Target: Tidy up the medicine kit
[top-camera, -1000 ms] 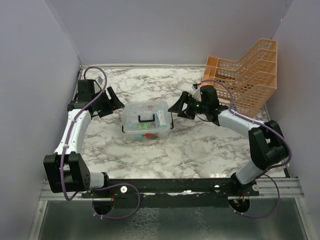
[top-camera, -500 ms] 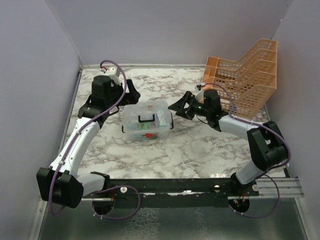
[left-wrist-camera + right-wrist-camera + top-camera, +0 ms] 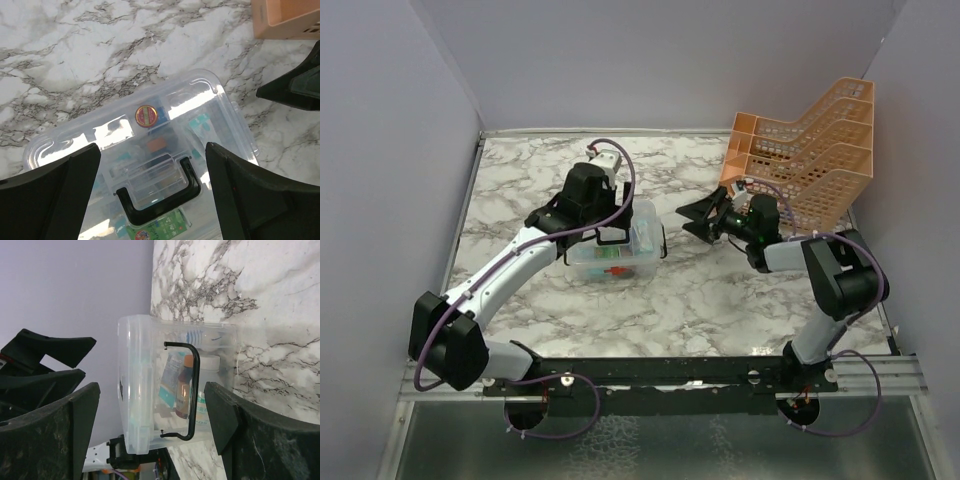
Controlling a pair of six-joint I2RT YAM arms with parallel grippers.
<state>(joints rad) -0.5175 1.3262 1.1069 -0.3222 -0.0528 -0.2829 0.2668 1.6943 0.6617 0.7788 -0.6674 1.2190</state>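
Left claw (image 3: 152, 147) hung wide over the medicine kit (image 3: 613, 263), mid-table (image 3: 720, 300); right claw (image 3: 704, 217) gaped just right of it. Lid (image 3: 200, 100) on, bottles (image 3: 184, 385) inside — seemingly little left.

Place: robot lab | signs: plain walls (image 3: 650, 60), marble-print table (image 3: 700, 300), mounting rail (image 3: 700, 370)

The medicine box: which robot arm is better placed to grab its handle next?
Probably the left. The left gripper hangs open right over the box, the handle between its fingers. The right gripper, also open, sits off to the box's side, not touching it.
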